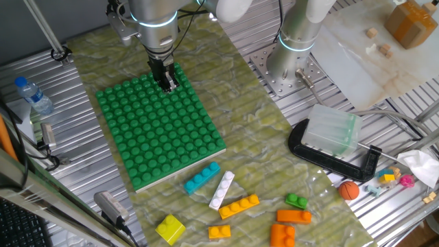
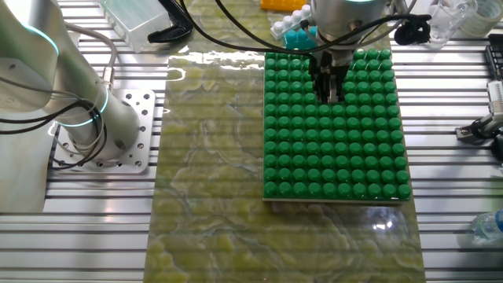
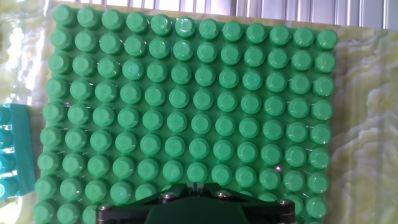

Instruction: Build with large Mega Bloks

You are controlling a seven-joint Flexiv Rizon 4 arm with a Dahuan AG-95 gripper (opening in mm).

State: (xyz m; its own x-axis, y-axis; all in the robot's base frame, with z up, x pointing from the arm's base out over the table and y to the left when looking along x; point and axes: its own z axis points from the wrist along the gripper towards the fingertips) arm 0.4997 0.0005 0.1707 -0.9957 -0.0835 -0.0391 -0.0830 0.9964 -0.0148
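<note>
Your end effector point(image 1: 168, 82) sits fingers together, empty, over the green baseplate point(image 1: 161, 140). Only this view shows all the loose bricks: one teal point(image 1: 202, 178), one white point(image 1: 221, 190), one yellow point(image 1: 170, 228), one green point(image 1: 297, 201), four orange point(image 1: 239, 205).

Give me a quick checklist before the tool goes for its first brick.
1. Baseplate free of bricks: ok, only bare studs show.
2. Tool carrying nothing: ok, fingertips together with nothing between them.
3. Loose bricks within sight: ok, teal brick, white brick and yellow brick lie on the mat beyond the plate.
4. Teal brick lying apart from the white: cannot tell, ends look close.
5. Ball away from the bricks: ok, off the mat.
</note>
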